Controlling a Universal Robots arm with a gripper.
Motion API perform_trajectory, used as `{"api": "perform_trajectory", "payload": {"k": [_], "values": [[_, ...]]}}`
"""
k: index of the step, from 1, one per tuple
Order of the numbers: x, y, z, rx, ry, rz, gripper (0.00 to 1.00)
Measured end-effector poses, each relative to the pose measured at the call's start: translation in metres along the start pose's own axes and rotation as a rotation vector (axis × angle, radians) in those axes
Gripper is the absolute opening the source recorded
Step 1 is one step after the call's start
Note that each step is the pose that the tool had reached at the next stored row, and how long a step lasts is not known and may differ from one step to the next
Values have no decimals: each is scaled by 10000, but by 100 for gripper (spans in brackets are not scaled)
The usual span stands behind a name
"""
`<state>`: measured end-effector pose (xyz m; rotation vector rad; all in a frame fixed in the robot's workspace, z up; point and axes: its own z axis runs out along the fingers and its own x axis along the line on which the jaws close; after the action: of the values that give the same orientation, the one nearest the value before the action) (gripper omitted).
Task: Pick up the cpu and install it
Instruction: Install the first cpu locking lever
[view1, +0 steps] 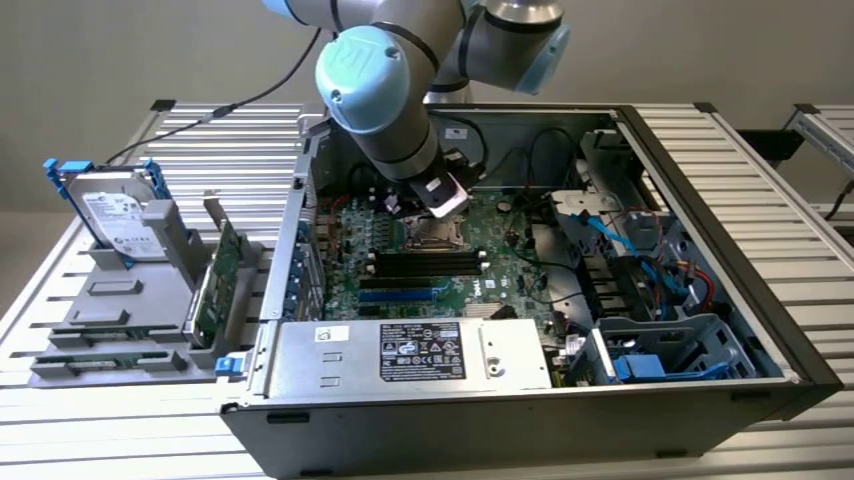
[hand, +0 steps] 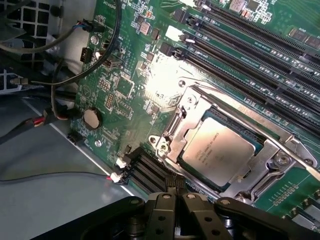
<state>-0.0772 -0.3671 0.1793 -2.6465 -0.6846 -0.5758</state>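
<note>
Wrist view: I see cpu (hand: 217, 152) lying flat in socket (hand: 190, 107) on motherboard (hand: 125, 85).
Gripper (hand: 176, 192): jaws pressed together, empty, near the cpu.
Exterior view: my arm (view1: 387, 110) reaches into case (view1: 534, 440); hard drive (view1: 114, 210) stands outside, at the exterior view's left.

The hand (hand: 180, 200) is cut off at the picture's edge, and the print on the cpu (hand: 217, 150) is too small to read.

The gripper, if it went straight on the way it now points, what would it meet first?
Probably the small square silver-topped cpu in its metal socket frame on the green motherboard, or that frame's edge; depth is unclear.
</note>
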Motion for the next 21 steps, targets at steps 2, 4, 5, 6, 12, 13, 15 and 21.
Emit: {"api": "perform_trajectory", "payload": {"k": [2,4,5,6,12,13,15,21], "values": [[3,6,9,-11,1,26,11],[5,9,14,-12,-4,36,11],[6,10,15,-12,-7,39,11],[6,10,16,-8,-12,42,11],[12,2,22,44,-99,87,11],[13,0,23,50,-98,88,11],[17,-4,18,63,-92,90,11],[106,-48,-143,85,-73,99,11]]}}
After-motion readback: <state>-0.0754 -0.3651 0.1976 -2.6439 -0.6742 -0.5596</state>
